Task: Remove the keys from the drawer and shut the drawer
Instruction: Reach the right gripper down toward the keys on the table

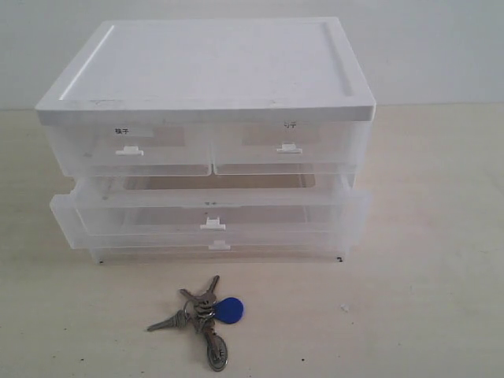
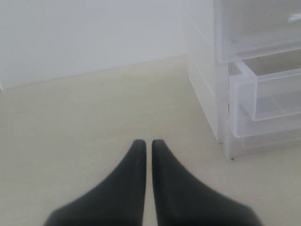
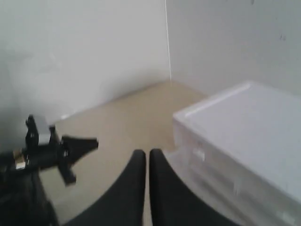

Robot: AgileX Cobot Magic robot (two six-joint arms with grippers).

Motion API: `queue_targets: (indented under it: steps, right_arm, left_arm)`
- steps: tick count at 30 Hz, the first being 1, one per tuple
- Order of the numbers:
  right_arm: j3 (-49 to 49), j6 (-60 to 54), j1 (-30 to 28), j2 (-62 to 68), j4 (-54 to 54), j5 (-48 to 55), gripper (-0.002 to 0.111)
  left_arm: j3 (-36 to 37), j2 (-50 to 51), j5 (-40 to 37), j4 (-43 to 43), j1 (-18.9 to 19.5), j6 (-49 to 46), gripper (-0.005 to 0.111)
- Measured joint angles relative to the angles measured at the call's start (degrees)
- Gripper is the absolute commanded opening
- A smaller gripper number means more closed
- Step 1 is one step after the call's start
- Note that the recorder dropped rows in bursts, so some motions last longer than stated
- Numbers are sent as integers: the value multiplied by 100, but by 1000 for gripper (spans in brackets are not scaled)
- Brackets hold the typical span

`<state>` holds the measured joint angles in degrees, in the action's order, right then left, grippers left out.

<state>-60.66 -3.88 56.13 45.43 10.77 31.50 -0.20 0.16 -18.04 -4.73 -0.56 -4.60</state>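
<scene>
Keys (image 1: 201,315) lie out on the worktop (image 1: 425,315), near the front of the drawer unit (image 1: 213,71). The wide drawer (image 1: 211,211) stands ajar. Left fingers (image 2: 136,162) and right fingers (image 3: 136,169) are clenched and empty. Keys are probably light, hard, loose and slippery; pinch the blue fob (image 1: 231,310). The drawer is light plastic: push its front.

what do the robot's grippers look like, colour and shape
Both look alike. The left gripper has two matte black fingers, broad at the base, that sweep in and taper to narrow rounded tips. The right gripper has the same black, tapered shape. No cables, labels or markings show on either pair.
</scene>
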Motion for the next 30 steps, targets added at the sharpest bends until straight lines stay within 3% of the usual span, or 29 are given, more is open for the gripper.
queue_targets:
  steps: [5, 8, 16, 25, 30]
  right_arm:
    - [172, 150, 0, 266, 126, 1770, 0]
    - [779, 161, 0, 529, 193, 1868, 0]
    - [1910, -387, 0, 1469, 114, -116, 0]
    - [1974, -465, 0, 2993, -218, -1587, 0]
    - [1974, -486, -10, 3911, -313, -3150, 0]
  left_arm:
    - [0, 0, 0, 0, 0, 0, 4]
    - [0, 0, 0, 0, 0, 0, 4]
    - [0, 0, 0, 0, 0, 0, 4]
    - [0, 0, 0, 0, 0, 0, 4]
    - [0, 0, 0, 0, 0, 0, 4]
